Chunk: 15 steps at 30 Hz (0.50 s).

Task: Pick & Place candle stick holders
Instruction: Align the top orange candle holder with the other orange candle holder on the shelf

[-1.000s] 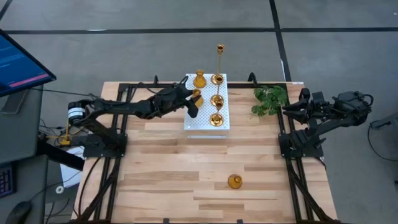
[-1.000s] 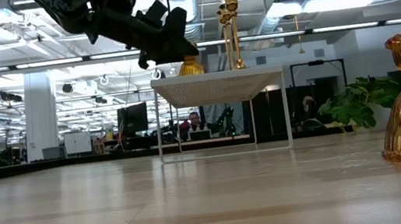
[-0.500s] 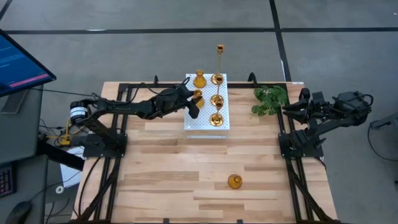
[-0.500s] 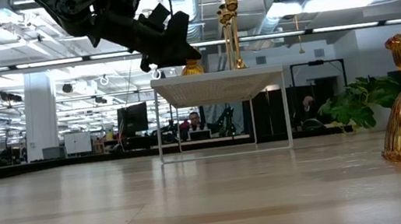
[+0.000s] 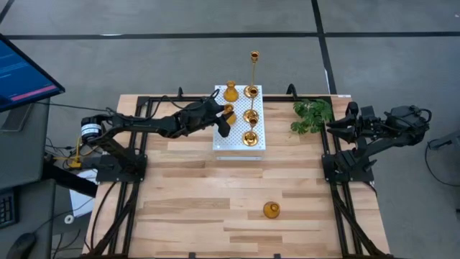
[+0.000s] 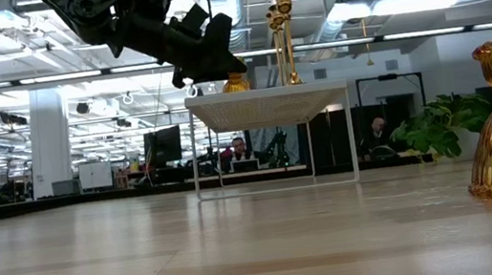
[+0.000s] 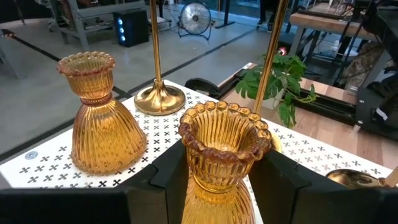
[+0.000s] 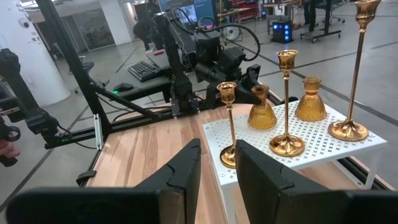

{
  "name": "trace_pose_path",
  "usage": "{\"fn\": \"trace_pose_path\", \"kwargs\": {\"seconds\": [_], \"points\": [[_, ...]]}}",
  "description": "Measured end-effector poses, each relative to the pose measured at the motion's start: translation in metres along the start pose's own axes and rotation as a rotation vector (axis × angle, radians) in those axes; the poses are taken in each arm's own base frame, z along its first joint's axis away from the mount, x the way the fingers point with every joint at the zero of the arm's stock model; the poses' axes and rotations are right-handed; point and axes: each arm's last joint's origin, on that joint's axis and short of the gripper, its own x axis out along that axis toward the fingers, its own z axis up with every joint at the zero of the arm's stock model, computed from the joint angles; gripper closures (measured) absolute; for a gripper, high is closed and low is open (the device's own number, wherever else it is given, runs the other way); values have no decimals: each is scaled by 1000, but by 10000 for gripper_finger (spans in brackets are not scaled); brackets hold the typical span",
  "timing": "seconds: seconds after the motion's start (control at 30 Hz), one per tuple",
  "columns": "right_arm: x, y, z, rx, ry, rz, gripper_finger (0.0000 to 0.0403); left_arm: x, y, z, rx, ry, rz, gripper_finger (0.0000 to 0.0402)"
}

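A: On the white perforated stand [image 5: 239, 119] at the far middle of the table [image 5: 201, 208], what has the left gripper [image 5: 224, 115] got?

B: Its two dark fingers [image 7: 166, 175] sit on either side of a ribbed amber-gold holder [image 7: 225, 163], pinching it just below the rim. The holder is on the stand's left part, upright.

A: And its neighbours?

B: A second ribbed holder [image 7: 101, 116] stands just beside it, apart from the gripper. Three thin-stemmed brass candlesticks line the stand's right side: a short one [image 8: 229, 125], a middle one [image 8: 286, 104] and the tallest [image 8: 357, 73] at the far edge.

A: Any still on the wood?

B: One squat holder [image 5: 271, 210] stands alone near the front of the table, well apart from the stand.

A: The right gripper [image 8: 217, 163]?

B: It waits at the table's right edge beside the green plant [image 5: 312, 115], fingers spread with a clear gap, holding nothing.

A: Any writing to read?

B: None legible. The stand shows only a pattern of small cross-shaped cutouts.
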Motion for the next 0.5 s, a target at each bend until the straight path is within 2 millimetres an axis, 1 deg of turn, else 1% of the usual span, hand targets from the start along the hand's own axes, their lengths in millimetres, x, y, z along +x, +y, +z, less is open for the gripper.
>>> {"fn": "trace_pose_path", "kwargs": {"seconds": [0.3, 0.5], "points": [[0, 0, 0, 0, -1, -4, 312, 0, 1, 1, -5, -16, 22, 256], [0, 0, 0, 0, -2, -8, 312, 4, -1, -2, -9, -19, 21, 256]]}}
